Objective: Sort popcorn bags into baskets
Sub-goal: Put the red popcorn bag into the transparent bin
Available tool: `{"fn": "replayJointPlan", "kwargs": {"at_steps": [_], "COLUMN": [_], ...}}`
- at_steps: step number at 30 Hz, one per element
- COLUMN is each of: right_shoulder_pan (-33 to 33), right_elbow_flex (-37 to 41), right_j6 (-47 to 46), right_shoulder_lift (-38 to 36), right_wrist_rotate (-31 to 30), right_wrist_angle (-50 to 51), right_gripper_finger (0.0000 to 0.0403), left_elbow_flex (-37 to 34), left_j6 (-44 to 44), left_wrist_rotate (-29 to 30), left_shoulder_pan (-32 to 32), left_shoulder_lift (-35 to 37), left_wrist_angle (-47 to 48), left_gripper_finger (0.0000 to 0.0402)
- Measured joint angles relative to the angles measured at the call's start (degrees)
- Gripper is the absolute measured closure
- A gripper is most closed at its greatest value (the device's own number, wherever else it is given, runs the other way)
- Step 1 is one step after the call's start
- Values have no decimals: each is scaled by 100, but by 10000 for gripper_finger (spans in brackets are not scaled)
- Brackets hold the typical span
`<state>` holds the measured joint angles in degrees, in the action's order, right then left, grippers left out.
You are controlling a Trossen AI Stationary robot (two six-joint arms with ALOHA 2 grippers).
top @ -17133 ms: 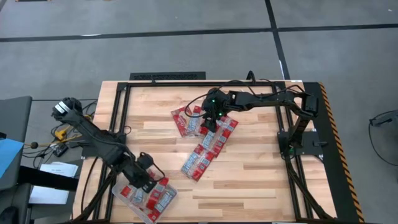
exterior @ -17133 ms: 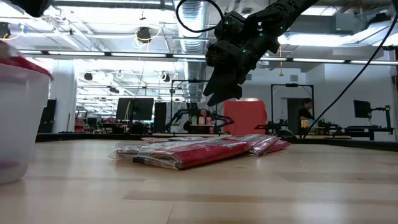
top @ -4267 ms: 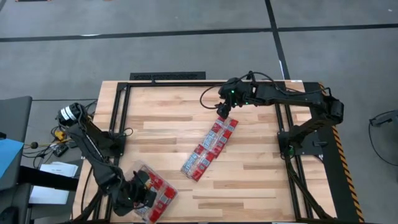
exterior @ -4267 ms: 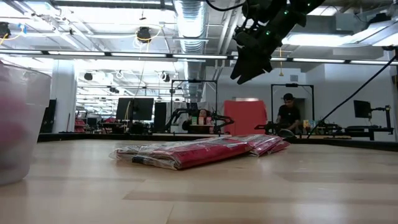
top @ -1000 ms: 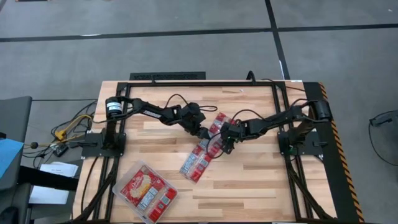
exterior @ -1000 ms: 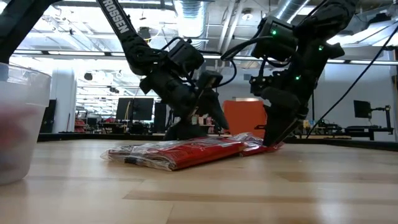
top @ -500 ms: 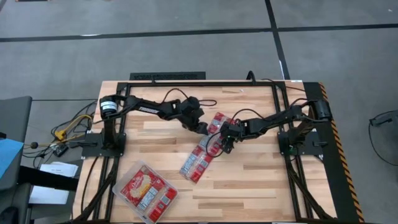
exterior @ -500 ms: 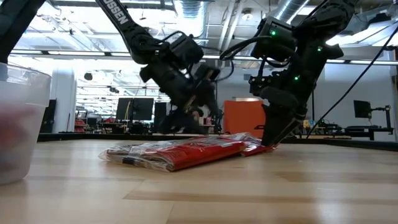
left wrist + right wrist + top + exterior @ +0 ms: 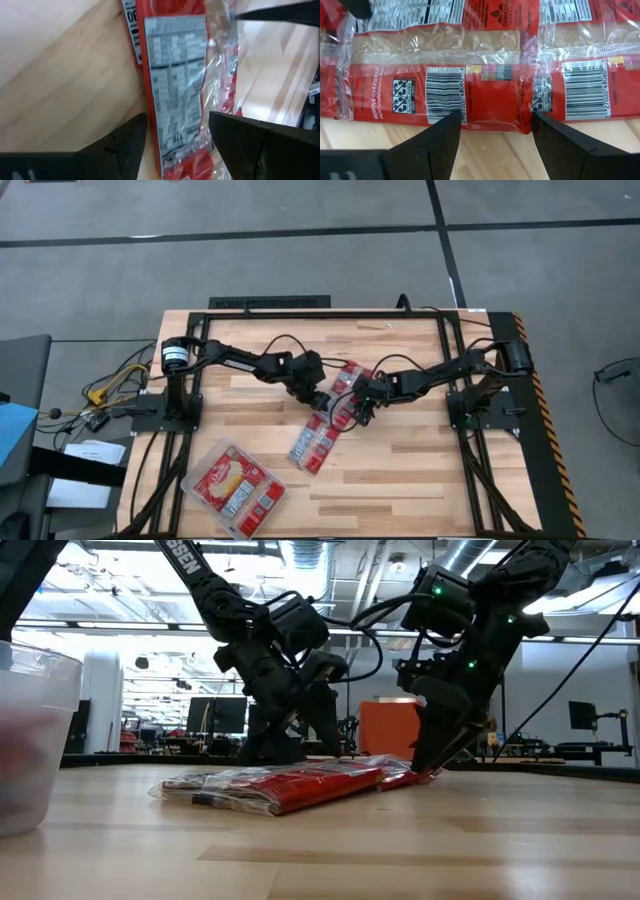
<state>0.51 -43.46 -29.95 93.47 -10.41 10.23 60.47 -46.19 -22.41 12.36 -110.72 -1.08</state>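
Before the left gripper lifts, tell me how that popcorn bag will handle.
The popcorn bag lies flat in crinkly clear wrap, so it will probably flex and feel light. The glossy film may slip between the left gripper's open fingers. Neighbouring bags overlap it and might drag along.

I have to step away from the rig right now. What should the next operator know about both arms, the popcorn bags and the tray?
Left gripper: open, down at one side of the row of popcorn bags mid-table, fingers straddling a bag's edge.
Right gripper: open, at the opposite side of the same row, fingers just over the bags; nothing gripped.
Clear tray: at the table's front left corner, holding several bags.
Done: part of the bags are in the tray.
Left: the whole row on the table must go in; no bag is lifted yet.
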Motion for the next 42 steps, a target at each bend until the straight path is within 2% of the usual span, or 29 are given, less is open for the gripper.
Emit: {"fn": "replayJointPlan", "kwargs": {"at_steps": [5, 8, 11, 17, 19, 22, 27, 40, 42], "right_shoulder_pan": [0, 0, 36, 133, 151, 154, 270, 702, 773], "right_elbow_flex": [0, 0, 0, 0, -3, -7, -11, -17, -5], "right_j6": [40, 42, 48, 90, 92, 132, 136, 514, 543], "right_shoulder_lift": [71, 66, 66, 59, 59, 57, 52, -802, -917], "right_wrist_rotate": [0, -4, -7, -20, -20, -19, 21, -22, -22], "right_wrist_angle": [-248, -278, -316, -303, -299, -267, -195, -77, 10], "right_gripper_finger": [133, 133, 133, 133, 133, 133, 133, 133, 133], "left_elbow_flex": [-4, -7, -7, -4, -2, 4, -2, 0, 0], "left_j6": [-57, -67, -71, -202, -257, -296, -577, -630, -584], "left_wrist_rotate": [-44, -52, 1, -18, -90, -194, -695, -887, -1065], "left_shoulder_pan": [-7, -25, -128, -262, -264, -237, -102, 116, 114], "left_shoulder_lift": [-4, -4, -21, -293, -323, -315, -75, 1509, 1829], "left_wrist_angle": [-167, -169, -209, -581, -644, -632, -573, 59, 230], "left_gripper_finger": [193, 213, 258, 373, 393, 396, 401, 401, 401]}}
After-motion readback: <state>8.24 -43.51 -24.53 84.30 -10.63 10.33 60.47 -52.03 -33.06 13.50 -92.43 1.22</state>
